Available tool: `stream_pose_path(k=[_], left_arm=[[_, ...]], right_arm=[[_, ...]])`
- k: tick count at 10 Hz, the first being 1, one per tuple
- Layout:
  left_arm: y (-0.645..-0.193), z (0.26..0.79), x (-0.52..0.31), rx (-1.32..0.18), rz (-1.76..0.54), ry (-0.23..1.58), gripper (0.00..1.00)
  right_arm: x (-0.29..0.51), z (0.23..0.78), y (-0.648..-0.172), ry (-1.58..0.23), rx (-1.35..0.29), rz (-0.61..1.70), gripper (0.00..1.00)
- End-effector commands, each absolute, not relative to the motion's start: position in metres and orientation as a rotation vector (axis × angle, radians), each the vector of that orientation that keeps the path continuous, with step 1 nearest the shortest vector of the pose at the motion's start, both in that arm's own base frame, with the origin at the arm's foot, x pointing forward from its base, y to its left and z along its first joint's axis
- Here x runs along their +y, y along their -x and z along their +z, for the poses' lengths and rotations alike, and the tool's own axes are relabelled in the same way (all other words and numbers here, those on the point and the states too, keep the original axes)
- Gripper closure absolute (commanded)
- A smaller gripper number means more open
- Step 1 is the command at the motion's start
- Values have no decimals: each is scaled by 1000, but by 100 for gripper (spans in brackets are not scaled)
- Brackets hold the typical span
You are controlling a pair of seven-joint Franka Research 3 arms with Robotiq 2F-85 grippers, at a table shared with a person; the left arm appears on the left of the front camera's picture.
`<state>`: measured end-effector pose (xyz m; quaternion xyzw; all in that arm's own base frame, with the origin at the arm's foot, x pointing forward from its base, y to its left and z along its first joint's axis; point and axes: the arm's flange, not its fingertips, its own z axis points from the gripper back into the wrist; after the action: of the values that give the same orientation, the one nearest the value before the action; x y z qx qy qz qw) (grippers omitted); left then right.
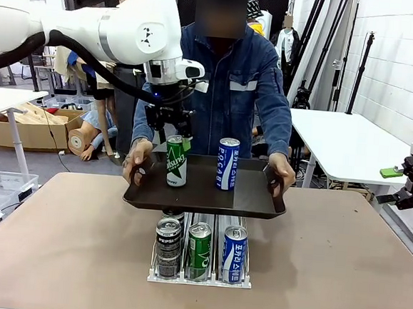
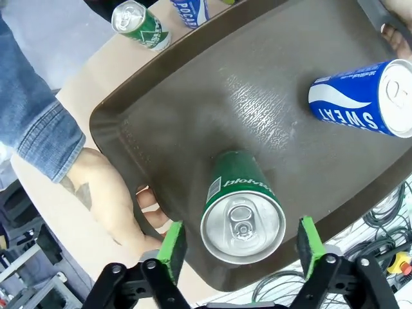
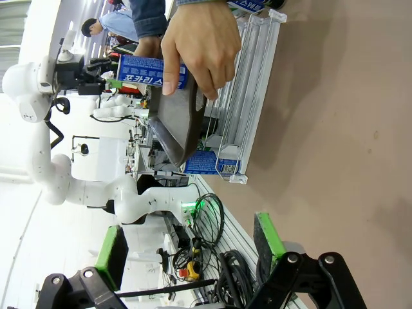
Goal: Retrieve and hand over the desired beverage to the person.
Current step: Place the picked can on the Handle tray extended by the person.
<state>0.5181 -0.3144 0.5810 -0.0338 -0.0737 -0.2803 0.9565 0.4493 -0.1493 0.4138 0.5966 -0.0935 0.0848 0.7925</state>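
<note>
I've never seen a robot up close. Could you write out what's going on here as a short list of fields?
Tray: dark brown plastic tray, held above the table by the person's hands
On tray: green drink can and blue Pocari Sweat can, both upright
Left gripper: open, pads either side of the green can's top
Right gripper: open, off to the side
Rack below: white can rack with a black, a green and a blue can in front

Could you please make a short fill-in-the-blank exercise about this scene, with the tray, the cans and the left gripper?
1. The person's hands hold the dark tray above the ____.
2. On the tray stand a blue can and a ____ can.
3. The left gripper has its pads on either side of that can, with its jaws ____.
4. In the rack below, the leftmost front can reads ____.

Missing words: table; green; open; Pepsi
</note>
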Motion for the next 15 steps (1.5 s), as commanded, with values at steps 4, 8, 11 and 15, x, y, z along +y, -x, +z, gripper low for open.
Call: stream_pose_path(k=[4,8,11,15], left_arm=[[-500,618,-316,-184,-554,40,0],[-497,620,-317,-186,-566,64,0],[-497,620,-317,-186,-566,64,0],[-497,620,-317,-186,-566,64,0]], right_arm=[[-149,414,-450,-1279,-201,176,0],[-149,414,-450,-1279,-201,176,0],[-149,414,-450,-1279,-201,176,0],[-149,414,-450,-1279,-201,176,0]])
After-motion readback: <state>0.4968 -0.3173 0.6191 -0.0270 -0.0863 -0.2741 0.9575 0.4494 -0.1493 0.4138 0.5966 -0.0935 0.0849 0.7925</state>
